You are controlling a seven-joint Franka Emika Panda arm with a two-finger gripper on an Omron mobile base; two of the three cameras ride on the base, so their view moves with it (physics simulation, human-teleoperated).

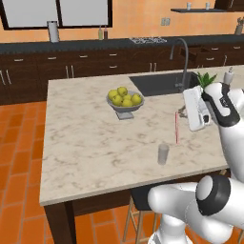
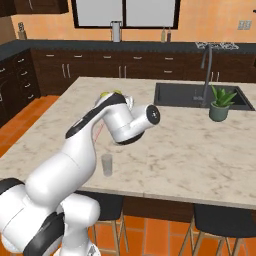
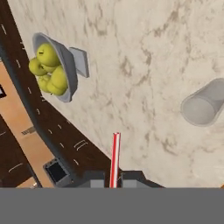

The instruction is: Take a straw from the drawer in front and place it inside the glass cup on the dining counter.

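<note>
Gripper (image 3: 113, 180) pinched tight on the straw (image 3: 115, 157), hanging upright above the dining counter (image 1: 86, 143), off to one side of the glass cup (image 1: 163, 154) and not yet over its mouth. Probably very light, thin and slick, likely to swing or slip; best held near the top. Beyond, a bowl of yellow-green fruit (image 1: 125, 101), then the sink (image 1: 159, 83) and a potted plant (image 2: 220, 102).

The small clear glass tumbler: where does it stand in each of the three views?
Left base view: small clear glass tumbler at lower centre right, near the counter's front edge.
Right base view: lower left centre, under the white arm.
Hand view: right edge, middle.
Shared landmark: grey bowl of yellow-green fruit.
</note>
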